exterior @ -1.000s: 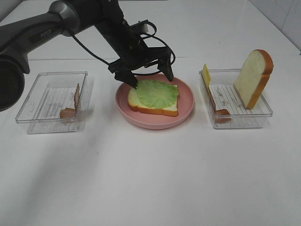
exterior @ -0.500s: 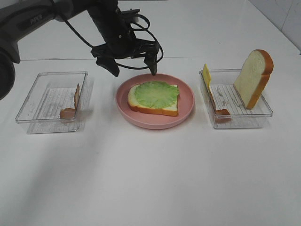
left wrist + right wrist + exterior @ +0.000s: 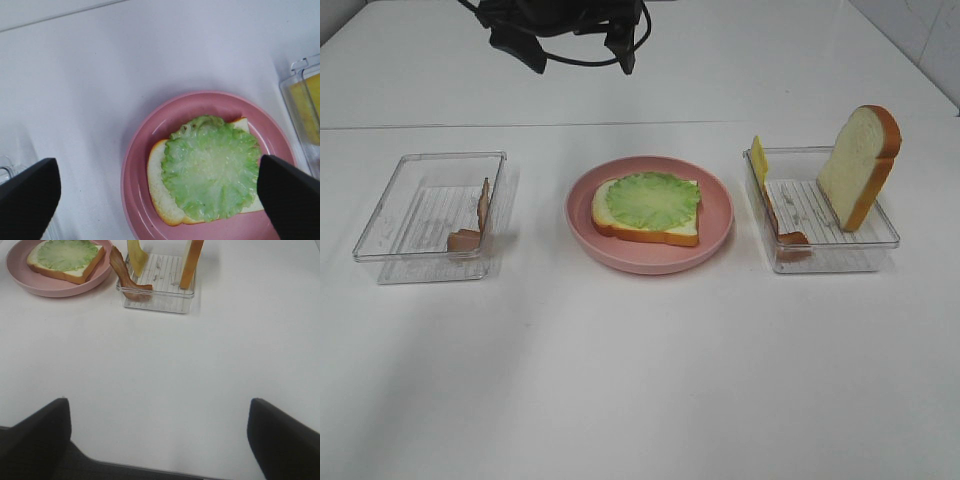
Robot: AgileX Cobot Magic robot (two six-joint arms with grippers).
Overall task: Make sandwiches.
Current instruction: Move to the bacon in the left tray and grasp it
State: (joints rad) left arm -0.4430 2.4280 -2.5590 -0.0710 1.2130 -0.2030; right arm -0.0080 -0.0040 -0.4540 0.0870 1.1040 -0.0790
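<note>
- The half-built sandwich lies flat in the middle of the pink plate: one bread slice with a lettuce leaf covering most of its top.
- I judge the leaf thin, light and only resting there, so a nudge could slide it off. I'd lay new layers straight down on it.
- The second bread slice stands on edge in the right tray, toward its right end. It looks light and squashy. I'd pinch it across its thickness near the top crust.
- The cheese and a meat strip lean at that tray's left end. Both are thin and probably slick, so I'd grip their upper ends.
- Another meat strip leans in the left tray.
- The left fingers are spread wide and empty, high behind the plate.
- The right fingers are also apart, holding nothing, above bare table well back from the right tray.
</note>
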